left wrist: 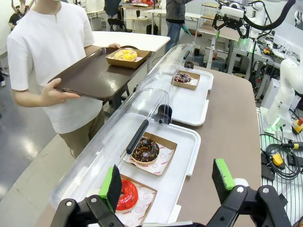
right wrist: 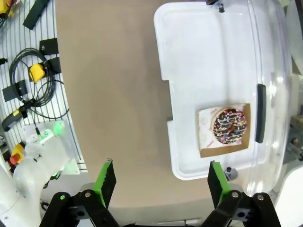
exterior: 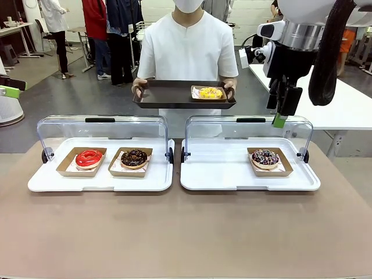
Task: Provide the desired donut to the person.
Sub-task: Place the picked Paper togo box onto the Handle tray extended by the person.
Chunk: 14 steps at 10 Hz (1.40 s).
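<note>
Yellow donut (exterior: 210, 92), boxed, on the brown tray (exterior: 163, 96) the person (exterior: 187, 52) holds level at the far edge of the bench (exterior: 174, 232), seemingly already delivered; right hand (exterior: 280, 118) raised near the right case (exterior: 215, 174), left hand (left wrist: 168, 182) beside the left case (exterior: 52, 183), both spread and empty; clear lids open; busy workshop behind.

- The red donut (left wrist: 127, 195) is partly hidden behind a finger pad (left wrist: 112, 182) of the left gripper (left wrist: 167, 169).
- In the front view the right gripper (exterior: 280, 121) is seen edge-on, one finger covered by the other, so their spread cannot be judged there.
- The print on the paper (left wrist: 163, 158) under the chocolate donut (left wrist: 145, 149) is too small to be read.
- The person (exterior: 187, 52) is cut off by the front view's top edge, and the legs are hidden behind the bench and the white trays on it.
</note>
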Tool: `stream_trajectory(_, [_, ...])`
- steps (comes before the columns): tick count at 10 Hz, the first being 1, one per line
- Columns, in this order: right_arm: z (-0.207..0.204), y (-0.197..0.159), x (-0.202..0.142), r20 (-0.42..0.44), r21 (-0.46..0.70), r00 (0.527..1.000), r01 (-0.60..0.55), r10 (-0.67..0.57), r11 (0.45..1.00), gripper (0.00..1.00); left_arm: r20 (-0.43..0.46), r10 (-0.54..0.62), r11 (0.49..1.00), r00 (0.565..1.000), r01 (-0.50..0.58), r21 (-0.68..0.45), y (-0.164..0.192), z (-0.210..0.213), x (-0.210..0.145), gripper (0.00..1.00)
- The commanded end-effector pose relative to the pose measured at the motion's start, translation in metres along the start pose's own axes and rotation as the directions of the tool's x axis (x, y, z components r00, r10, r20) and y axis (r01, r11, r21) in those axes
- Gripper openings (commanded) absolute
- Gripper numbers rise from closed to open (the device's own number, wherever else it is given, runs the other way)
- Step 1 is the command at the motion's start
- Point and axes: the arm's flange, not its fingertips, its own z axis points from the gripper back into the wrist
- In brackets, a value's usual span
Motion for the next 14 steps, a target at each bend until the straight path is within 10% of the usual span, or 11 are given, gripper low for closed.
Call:
stream_trajectory(1, [0.003,-0.007,-0.028,0.172,0.170,0.981,-0.115,0.085,0.979,1.00,0.009,-0.002,1.000,1.000,0.002,0.001,-0.001,0.001,0.001,1.00])
stream_trajectory(3, [0.019,-0.025,-0.081,0.585,0.230,0.806,-0.266,0.086,0.936,1.00,0.009,-0.002,1.000,1.000,0.002,0.001,-0.001,0.001,0.001,1.00])
stream_trajectory(5, [0.032,-0.038,-0.126,0.759,0.184,0.650,-0.274,0.041,0.944,1.00,0.009,-0.002,1.000,1.000,0.002,0.001,-0.001,0.001,0.001,1.00])
stream_trajectory(8, [0.024,-0.046,-0.200,0.834,0.135,0.548,-0.093,-0.062,0.987,1.00,0.009,-0.002,1.000,1.000,0.002,0.001,-0.001,0.001,0.001,1.00])
stream_trajectory(14, [0.000,-0.018,-0.299,0.846,0.108,0.517,0.070,-0.129,0.992,1.00,0.009,-0.002,1.000,1.000,0.002,0.001,-0.001,0.001,0.001,1.00])
